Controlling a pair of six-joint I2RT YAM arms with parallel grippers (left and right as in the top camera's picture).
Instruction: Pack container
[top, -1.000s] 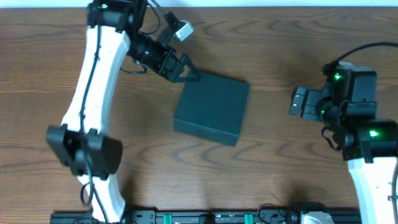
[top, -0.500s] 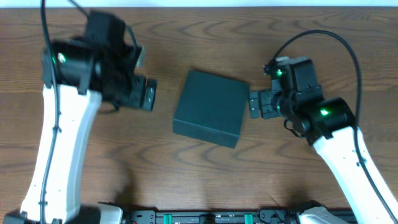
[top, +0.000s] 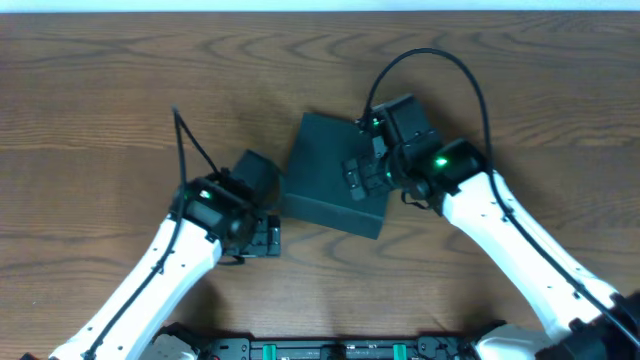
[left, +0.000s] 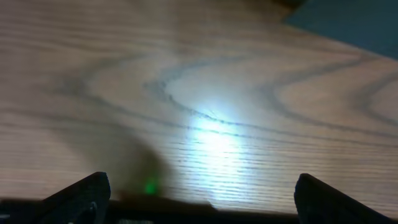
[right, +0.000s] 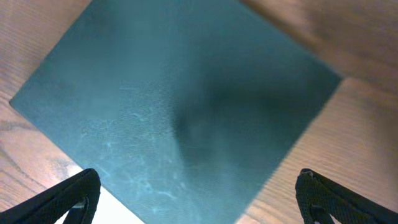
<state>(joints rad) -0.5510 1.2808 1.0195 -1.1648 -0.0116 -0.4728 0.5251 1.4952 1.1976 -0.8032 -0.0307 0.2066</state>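
The container is a dark teal-black square box lying shut on the wooden table, turned slightly askew. My right gripper hangs open over its right part. In the right wrist view the lid fills the picture, and my right gripper has nothing between its fingertips. My left gripper stands open low over bare wood, just left of the box's front-left corner. In the left wrist view only a corner of the container shows at the top right, beyond the open left gripper.
Wooden table all round the box. A black cable loops above the right arm behind the box. A black rail with fittings runs along the table's front edge.
The left arm swung from the back left down to the front, beside the box's left corner. The right arm moved left from the table's right side to above the box. Both grippers stayed open.
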